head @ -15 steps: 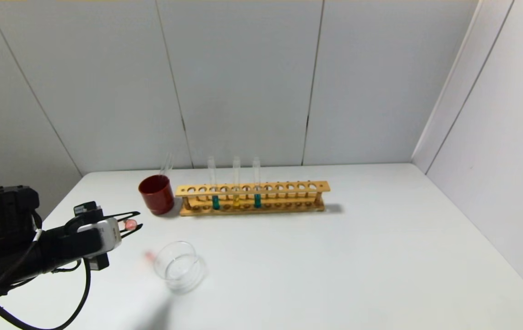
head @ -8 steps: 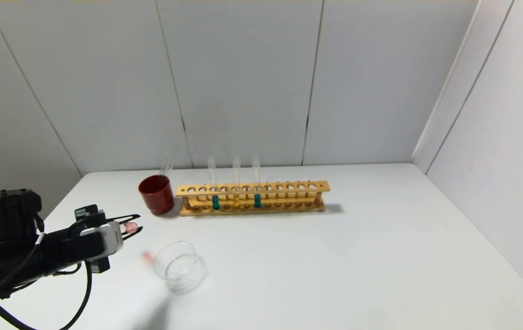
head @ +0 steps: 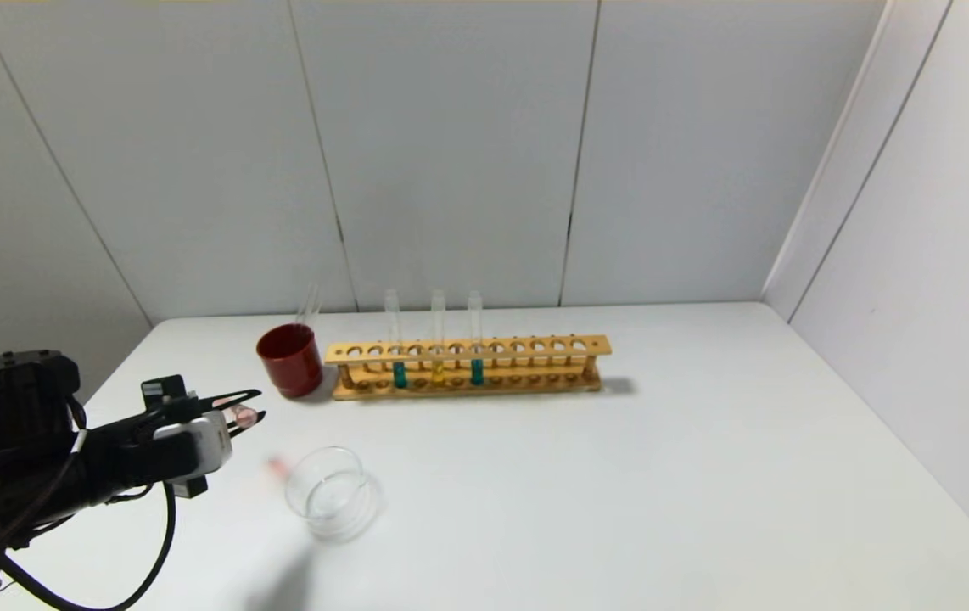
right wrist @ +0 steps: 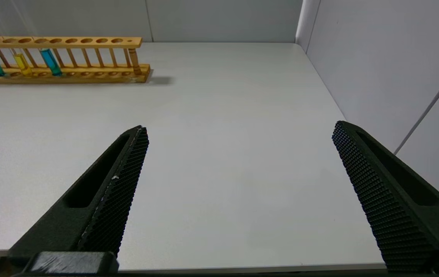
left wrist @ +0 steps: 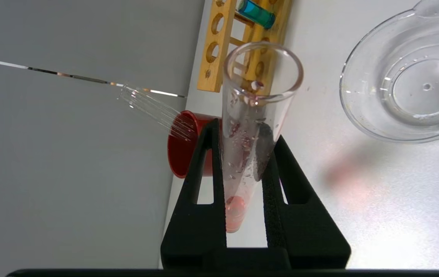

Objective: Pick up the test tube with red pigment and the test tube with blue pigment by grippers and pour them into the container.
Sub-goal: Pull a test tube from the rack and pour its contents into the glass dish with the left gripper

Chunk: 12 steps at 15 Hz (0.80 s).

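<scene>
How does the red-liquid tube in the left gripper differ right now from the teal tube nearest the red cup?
The red-liquid tube is clamped in the left gripper, clear of the table; the teal tube stands in the wooden rack.
The red-liquid tube is held tilted; the teal tube is upright.
The red-liquid tube holds only a little red at its bottom; the teal tube has a taller column.
Both are slim clear glass.

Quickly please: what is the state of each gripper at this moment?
Left gripper: closed on the test tube with red pigment.
Right gripper: open, holding nothing.
</scene>
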Tool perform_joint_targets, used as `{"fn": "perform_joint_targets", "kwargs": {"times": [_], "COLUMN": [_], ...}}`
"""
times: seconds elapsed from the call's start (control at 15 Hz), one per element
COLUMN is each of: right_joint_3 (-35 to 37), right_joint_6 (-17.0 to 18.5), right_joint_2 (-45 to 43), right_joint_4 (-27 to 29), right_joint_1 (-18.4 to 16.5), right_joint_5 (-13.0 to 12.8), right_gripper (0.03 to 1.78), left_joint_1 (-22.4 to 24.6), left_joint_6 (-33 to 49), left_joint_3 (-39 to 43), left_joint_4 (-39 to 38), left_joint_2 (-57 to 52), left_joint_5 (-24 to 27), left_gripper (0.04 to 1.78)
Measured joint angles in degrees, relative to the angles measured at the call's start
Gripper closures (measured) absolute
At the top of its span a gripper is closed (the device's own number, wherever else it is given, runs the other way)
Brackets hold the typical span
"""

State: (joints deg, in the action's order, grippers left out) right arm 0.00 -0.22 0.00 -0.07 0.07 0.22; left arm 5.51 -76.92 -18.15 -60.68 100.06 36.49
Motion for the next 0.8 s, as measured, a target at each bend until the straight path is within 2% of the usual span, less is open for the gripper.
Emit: {"fn": "perform_joint_targets", "kwargs": {"times": [0.8], "right_joint_3": [0.0], "right_joint_6": [0.0], "right_joint_2": [0.0], "right_joint_4": [-0.02], "right_joint_1": [0.0], "right_joint_5": [0.02], "right_gripper": [0.06], "left_joint_1": [-0.11], "left_joint_6": [-5.11], "left_joint_3": [-0.59], "left_joint_4": [0.13], "left_joint_2": [3.72], "left_joint_5": [-0.66], "left_gripper": [1.5]}}
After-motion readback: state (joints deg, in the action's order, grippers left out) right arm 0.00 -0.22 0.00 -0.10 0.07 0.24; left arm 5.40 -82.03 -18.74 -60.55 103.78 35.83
